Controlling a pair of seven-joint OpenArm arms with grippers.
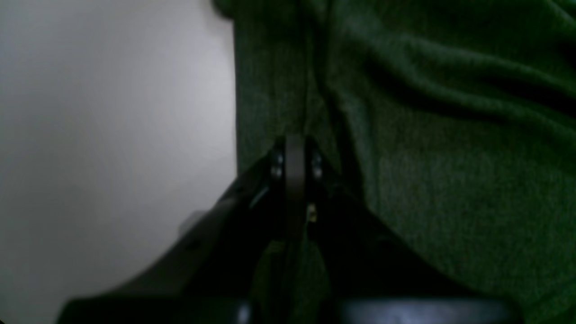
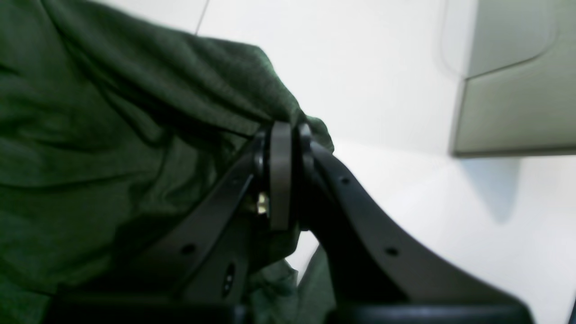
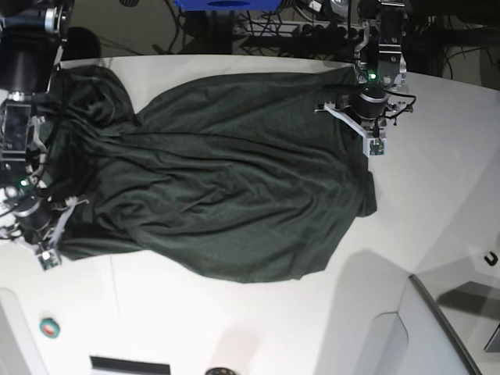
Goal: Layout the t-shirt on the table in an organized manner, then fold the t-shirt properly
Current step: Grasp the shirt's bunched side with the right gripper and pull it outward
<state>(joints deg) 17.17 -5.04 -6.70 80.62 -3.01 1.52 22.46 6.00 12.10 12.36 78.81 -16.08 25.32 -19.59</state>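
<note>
— On the white surface lies the t-shirt, both end effectors, left and right, pinched shut on its edges.
— Pull unevenly and it bunches or slips free.

Beyond the far edge lay dark floor with tangled cables and a blue object.
</note>
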